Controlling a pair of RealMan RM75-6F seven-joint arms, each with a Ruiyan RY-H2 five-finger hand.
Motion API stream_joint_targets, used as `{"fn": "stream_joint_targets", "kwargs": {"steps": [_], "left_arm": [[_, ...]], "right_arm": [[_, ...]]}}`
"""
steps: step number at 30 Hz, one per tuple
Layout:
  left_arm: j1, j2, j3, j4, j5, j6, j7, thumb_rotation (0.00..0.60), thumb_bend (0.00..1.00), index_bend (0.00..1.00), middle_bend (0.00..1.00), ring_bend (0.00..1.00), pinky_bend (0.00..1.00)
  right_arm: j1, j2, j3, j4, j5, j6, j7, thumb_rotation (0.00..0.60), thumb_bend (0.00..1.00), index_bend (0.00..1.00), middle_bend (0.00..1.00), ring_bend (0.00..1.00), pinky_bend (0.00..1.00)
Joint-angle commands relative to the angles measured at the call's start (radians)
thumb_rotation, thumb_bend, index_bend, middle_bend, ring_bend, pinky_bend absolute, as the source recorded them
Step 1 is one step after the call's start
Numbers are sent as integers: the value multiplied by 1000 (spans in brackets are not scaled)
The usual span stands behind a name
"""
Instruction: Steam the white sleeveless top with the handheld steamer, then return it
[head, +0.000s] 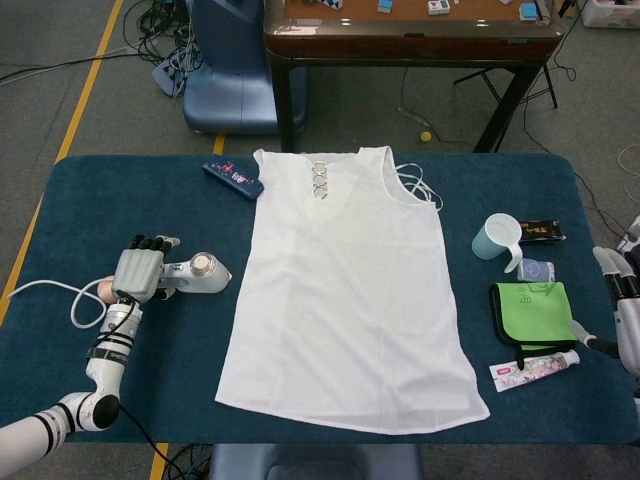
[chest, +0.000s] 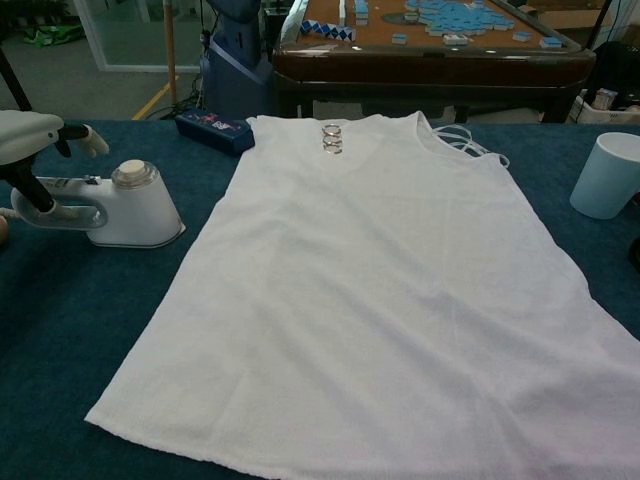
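The steamer (head: 192, 275) lay near the tabletop's left edge, handle pointing left under the left hand (head: 138, 272), fingers (head: 150, 243) spread over it, not yet gripping.

head: high, looking down | chest: low, close | shared: white top (head: 348, 290)

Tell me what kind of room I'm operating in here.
Probably a robotics lab or test room, not a home: the blue-covered table sits on grey floor marked with yellow tape, loose cables lie behind it, and another bench holds scattered blue tiles.
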Motion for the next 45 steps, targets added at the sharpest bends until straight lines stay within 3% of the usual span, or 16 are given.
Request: {"fn": "stream_joint_targets", "kwargs": {"steps": [1, 7, 17, 31, 36, 41, 45], "left_arm": [[-9, -18, 0, 30, -2, -6, -19, 600, 131, 222, 238, 245, 125], [-22, -54, 5, 107, 17, -14, -66, 600, 191, 264, 318, 292, 148], [-39, -108, 8, 230, 29, -33, -113, 600, 211, 306, 358, 317, 163], [-47, -131, 22, 297, 63, -48, -166, 600, 213, 568, 510, 443, 212], [-49, -130, 36, 306, 76, -67, -171, 600, 280, 601, 547, 471, 240], [-51, -130, 37, 318, 90, -76, -206, 600, 317, 649, 647, 547, 335], [-54, -128, 38, 328, 105, -92, -263, 600, 317, 710, 720, 607, 481]], "right_arm": [[0, 0, -1, 0, 1, -1, 0, 600, 100, 0, 156, 98, 0], [-1, 6, -4, -5, 6, -10, 0, 600, 100, 0, 156, 98, 0], [-5, 8, -5, -5, 15, -8, 6, 600, 100, 0, 156, 98, 0], [-1, 4, -4, -6, 28, -21, 3, 600, 101, 0, 156, 98, 0], [-2, 3, -6, -10, 32, -23, -3, 600, 101, 0, 156, 98, 0], [-3, 2, -7, -14, 35, -23, -8, 600, 101, 0, 156, 98, 0], [-2, 1, -7, -17, 37, -24, -11, 600, 100, 0, 156, 98, 0]]}}
